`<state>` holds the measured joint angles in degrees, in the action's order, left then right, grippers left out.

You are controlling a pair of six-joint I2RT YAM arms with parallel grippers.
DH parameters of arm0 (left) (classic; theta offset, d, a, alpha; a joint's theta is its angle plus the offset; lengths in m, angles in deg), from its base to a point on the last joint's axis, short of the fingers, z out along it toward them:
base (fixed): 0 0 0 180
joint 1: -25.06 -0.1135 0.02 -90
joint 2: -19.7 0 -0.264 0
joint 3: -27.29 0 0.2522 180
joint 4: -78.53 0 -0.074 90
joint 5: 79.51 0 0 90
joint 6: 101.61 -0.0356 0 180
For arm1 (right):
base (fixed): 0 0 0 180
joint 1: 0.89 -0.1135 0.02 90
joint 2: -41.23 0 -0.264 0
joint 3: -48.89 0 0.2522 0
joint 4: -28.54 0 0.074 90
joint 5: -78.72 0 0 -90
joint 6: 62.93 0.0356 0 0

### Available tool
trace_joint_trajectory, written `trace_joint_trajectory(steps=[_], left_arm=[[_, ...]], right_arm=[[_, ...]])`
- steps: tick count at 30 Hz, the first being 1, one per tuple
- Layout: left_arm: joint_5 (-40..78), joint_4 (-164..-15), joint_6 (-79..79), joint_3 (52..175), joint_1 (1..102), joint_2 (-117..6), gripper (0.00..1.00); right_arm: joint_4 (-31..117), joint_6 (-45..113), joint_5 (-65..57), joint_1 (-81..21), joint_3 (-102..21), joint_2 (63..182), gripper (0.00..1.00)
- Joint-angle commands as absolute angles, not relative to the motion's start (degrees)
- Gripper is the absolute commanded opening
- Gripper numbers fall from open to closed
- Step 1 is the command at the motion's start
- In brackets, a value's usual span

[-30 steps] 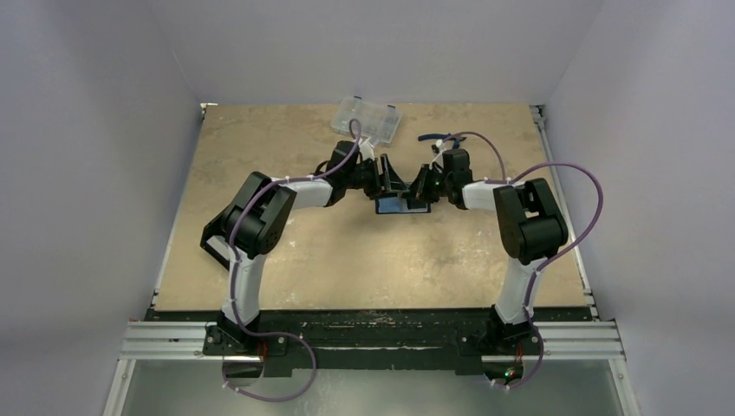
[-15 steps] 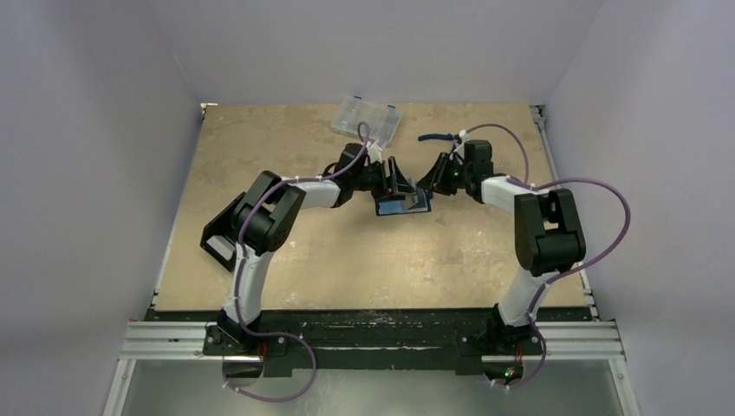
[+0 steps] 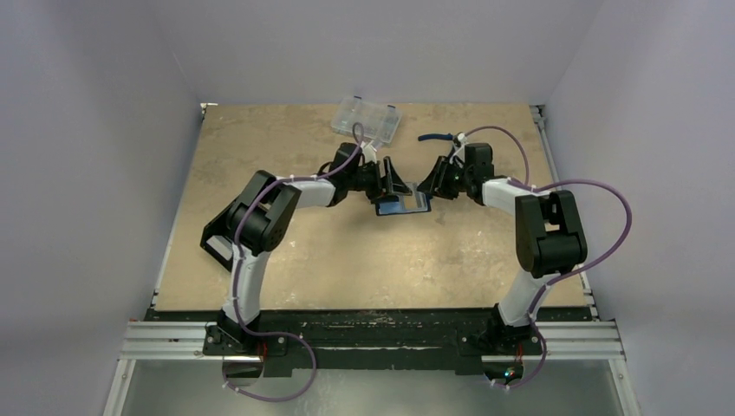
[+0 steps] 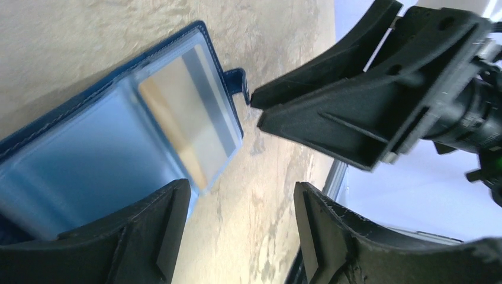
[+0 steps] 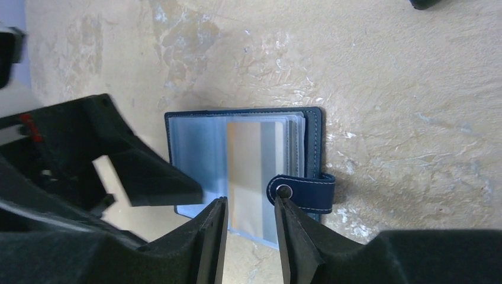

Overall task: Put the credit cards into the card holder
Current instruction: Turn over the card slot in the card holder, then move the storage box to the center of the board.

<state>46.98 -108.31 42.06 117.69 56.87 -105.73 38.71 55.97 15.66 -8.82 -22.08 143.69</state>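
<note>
With a credit card [image 5: 254, 154] sleeved in the open card holder [image 5: 192, 148], left hand [image 4: 240, 189] and right hand [image 5: 250, 204] gape empty, probably needing no grip

Open card holder [image 3: 400, 205] lies mid-worktop [image 3: 347, 260], clear case [image 3: 367, 120] at 12 o'clock, black box [image 3: 215, 245] at 8 o'clock.

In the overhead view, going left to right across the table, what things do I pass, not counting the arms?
Black box, clear plastic case, dark blue object. The card holder overlaps the last two, so I left it out.
</note>
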Motion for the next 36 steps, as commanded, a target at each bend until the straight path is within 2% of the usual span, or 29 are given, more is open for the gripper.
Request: trace_joint_trajectory(steps=[1, 4, 6, 10, 13, 15, 19, 23, 28, 31, 36], left_arm=[[50.4, -104.4, 37.2, 114.5, 51.9, -93.6, 0.70], [50.0, -89.3, 25.4, 113.5, 47.3, -83.5, 0.73], [45.4, -73.6, 16.1, 114.5, 45.4, -77.6, 0.74], [26.5, -44.7, 6.6, 119.5, 45.0, -69.2, 0.78], [3.6, -32.7, 13.0, 120.1, 44.2, -64.0, 0.79], [-6.9, -26.5, 19.2, 119.4, 41.1, -60.9, 0.85], [-14.1, -23.2, 28.8, 112.9, 27.9, -52.4, 0.99], [-16.7, -21.7, 35.7, 109.2, 18.6, -51.4, 1.00], [-17.7, -19.0, 43.1, 107.2, 17.4, -58.5, 1.00], [-17.0, -21.1, 45.5, 104.4, 17.3, -58.6, 1.00], [-22.9, -24.0, 49.4, 100.3, 17.3, -58.5, 1.00]], right_arm=[[39.6, 52.0, 14.7, -9.2, -20.1, 139.8, 0.45], [41.2, 49.2, 12.6, -11.0, -19.1, 136.5, 0.53], [43.4, 46.9, 11.0, -13.6, -20.1, 135.5, 0.58], [44.2, 44.1, 10.1, -19.4, -21.4, 134.9, 0.68], [43.1, 44.5, 11.7, -20.9, -21.9, 135.0, 0.70], [42.6, 45.1, 12.7, -21.1, -21.6, 134.5, 0.70], [39.0, 46.6, 15.3, -21.2, -19.2, 131.9, 0.70], [36.3, 48.2, 18.3, -21.4, -17.2, 129.9, 0.70], [33.0, 50.3, 20.7, -21.8, -15.4, 128.0, 0.70], [31.6, 51.1, 21.5, -22.0, -14.8, 127.9, 0.70], [29.5, 52.6, 22.9, -22.1, -14.0, 127.7, 0.70]])
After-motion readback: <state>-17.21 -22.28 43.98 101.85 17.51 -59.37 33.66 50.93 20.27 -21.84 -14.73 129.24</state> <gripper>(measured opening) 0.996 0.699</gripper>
